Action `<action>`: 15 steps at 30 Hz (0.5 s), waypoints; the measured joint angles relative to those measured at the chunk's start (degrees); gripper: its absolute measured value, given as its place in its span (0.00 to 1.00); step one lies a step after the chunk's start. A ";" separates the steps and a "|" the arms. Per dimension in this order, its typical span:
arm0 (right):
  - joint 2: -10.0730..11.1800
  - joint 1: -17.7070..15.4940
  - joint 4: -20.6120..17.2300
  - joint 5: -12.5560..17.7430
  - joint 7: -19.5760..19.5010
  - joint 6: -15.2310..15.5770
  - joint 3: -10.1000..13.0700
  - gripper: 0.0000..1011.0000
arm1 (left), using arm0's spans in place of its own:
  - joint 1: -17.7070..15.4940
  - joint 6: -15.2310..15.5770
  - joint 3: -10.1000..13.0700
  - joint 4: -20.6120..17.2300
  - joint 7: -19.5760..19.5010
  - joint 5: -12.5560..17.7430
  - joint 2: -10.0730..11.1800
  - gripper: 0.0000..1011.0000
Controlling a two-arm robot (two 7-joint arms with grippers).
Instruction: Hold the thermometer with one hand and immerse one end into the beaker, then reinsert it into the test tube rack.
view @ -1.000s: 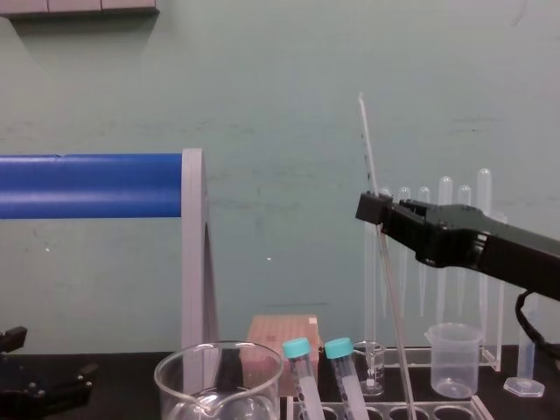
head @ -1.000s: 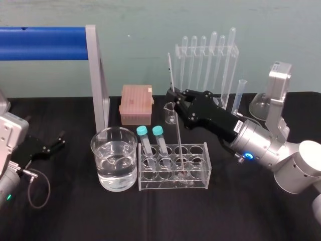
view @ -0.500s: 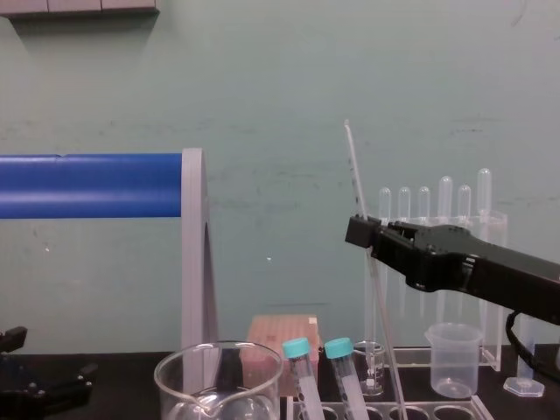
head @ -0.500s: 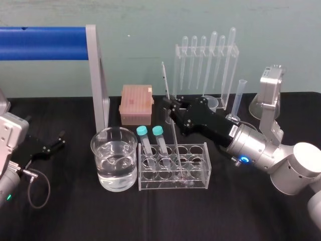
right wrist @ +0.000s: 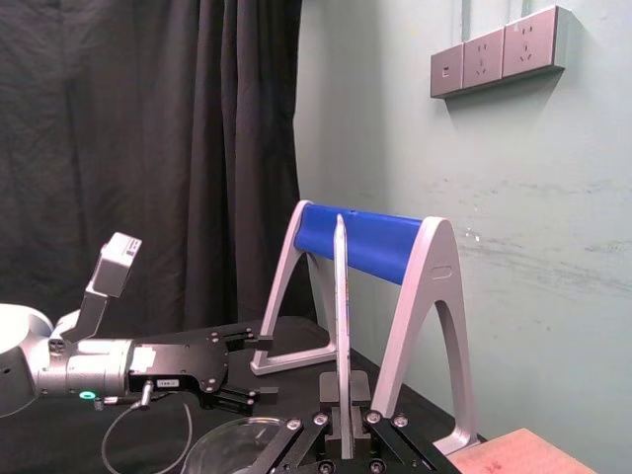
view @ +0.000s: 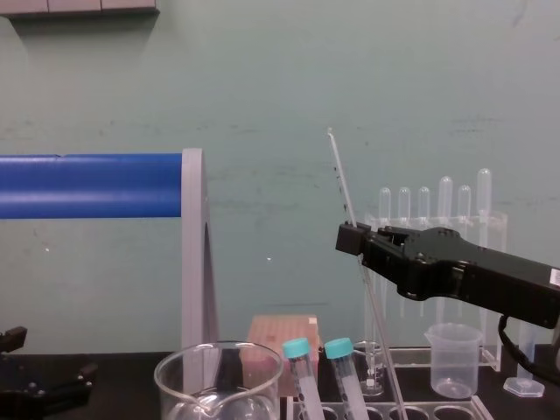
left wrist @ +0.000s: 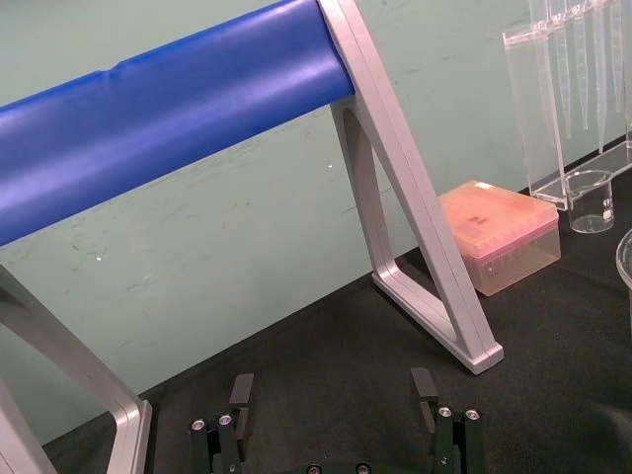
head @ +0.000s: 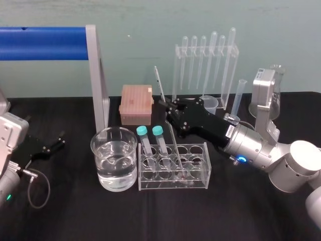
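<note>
**One of two placements done: thermometer gripped, tip in rack**

Nearest, lower centre of the head view: wide clear glass beaker (head: 108, 175), part full of clear liquid. It stands just left of the low translucent test tube rack (head: 198, 175); cannot tell if they touch. Two teal-capped tubes (head: 146, 145) lean in the rack's left holes. Lower left: left black two-finger gripper (head: 56, 143) parked above the black table, fingers spread, holding nothing.

Mid frame: right black two-finger gripper (head: 168, 107) reaches in from the right, above and behind the rack. It is clenched on the long thin clear glass thermometer (head: 160, 83) partway up the rod. Rod tilted, top leaning to the upper left; lower end sits in a rack hole right of the tubes. Right wrist view shows the rod pinched between both fingers.

Far, along the wall: pink tip box (head: 136, 103), clear acrylic pipette stand (head: 205, 55), blue bar on grey frame (head: 45, 42). Not involved.

Status (judgement): rod lowered back into the rack, not yet released. Left to do: open the right gripper, let go of the rod in the rack. Risk: the tilt may make the rod swing or tip on release.
</note>
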 joint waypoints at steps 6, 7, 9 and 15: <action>0.02 -0.03 -0.03 0.06 0.02 0.02 0.01 0.09 | 0.00 0.00 0.00 0.00 0.00 0.00 0.00 1.00; 0.03 -0.04 -0.03 0.06 0.03 0.04 0.01 0.10 | 0.00 0.00 0.00 0.00 0.00 0.00 0.00 1.00; 0.04 -0.04 -0.04 0.08 0.03 0.06 0.01 0.15 | 0.00 0.00 0.00 0.00 0.00 0.00 0.00 1.00; 0.06 -0.08 -0.08 0.15 0.03 0.09 0.04 0.37 | 0.00 0.00 0.00 0.00 0.00 0.00 0.00 1.00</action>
